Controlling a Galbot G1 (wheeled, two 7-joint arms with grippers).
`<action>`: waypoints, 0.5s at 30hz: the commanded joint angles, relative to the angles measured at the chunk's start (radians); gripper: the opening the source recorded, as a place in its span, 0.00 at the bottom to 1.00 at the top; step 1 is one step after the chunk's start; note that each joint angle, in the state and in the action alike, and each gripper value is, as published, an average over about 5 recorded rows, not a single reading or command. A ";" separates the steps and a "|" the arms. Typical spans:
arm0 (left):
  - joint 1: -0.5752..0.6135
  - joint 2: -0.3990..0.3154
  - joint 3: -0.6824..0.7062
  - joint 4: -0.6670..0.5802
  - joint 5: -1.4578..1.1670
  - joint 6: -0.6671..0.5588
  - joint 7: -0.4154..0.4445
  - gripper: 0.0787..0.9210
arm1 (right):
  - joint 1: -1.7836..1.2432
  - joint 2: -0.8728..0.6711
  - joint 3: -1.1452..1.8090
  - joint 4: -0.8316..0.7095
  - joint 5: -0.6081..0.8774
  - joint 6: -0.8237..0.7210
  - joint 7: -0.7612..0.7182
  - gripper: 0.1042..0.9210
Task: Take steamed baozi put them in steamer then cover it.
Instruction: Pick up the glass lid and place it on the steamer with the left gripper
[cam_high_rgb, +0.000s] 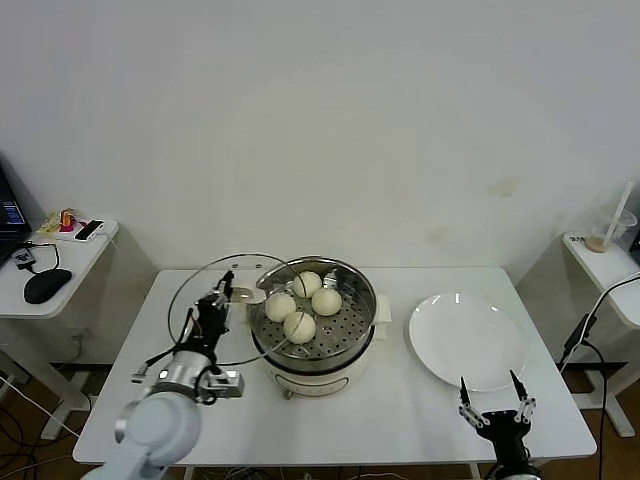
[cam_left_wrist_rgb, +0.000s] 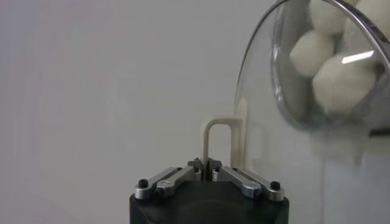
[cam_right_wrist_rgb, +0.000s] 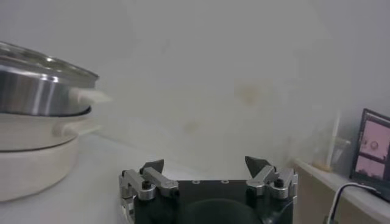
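The steamer (cam_high_rgb: 312, 335), a shiny steel pot on a cream-white base, stands mid-table with several white baozi (cam_high_rgb: 299, 326) on its perforated tray. My left gripper (cam_high_rgb: 222, 293) is shut on the cream bar handle (cam_high_rgb: 241, 295) of the clear glass cover (cam_high_rgb: 245, 342), holding it tilted just left of the pot, its rim overlapping the pot's left edge. In the left wrist view the gripper (cam_left_wrist_rgb: 207, 165) pinches the handle (cam_left_wrist_rgb: 220, 141); the baozi (cam_left_wrist_rgb: 338, 80) show through the cover's glass (cam_left_wrist_rgb: 268, 140). My right gripper (cam_high_rgb: 492, 402) is open and empty at the table's front right.
An empty white plate (cam_high_rgb: 466, 342) lies right of the steamer. Side tables stand at far left (cam_high_rgb: 60, 262) and far right (cam_high_rgb: 610, 268). In the right wrist view the gripper (cam_right_wrist_rgb: 206, 164) sits low, with the steamer (cam_right_wrist_rgb: 36, 91) off to one side.
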 joint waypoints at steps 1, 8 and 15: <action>-0.061 -0.120 0.120 0.014 0.201 0.081 0.106 0.06 | 0.039 0.009 -0.027 -0.046 -0.042 -0.039 0.020 0.88; -0.111 -0.265 0.132 0.090 0.254 0.098 0.102 0.06 | 0.059 0.012 -0.049 -0.078 -0.061 -0.045 0.025 0.88; -0.138 -0.344 0.169 0.129 0.299 0.108 0.104 0.06 | 0.063 0.016 -0.066 -0.094 -0.084 -0.049 0.025 0.88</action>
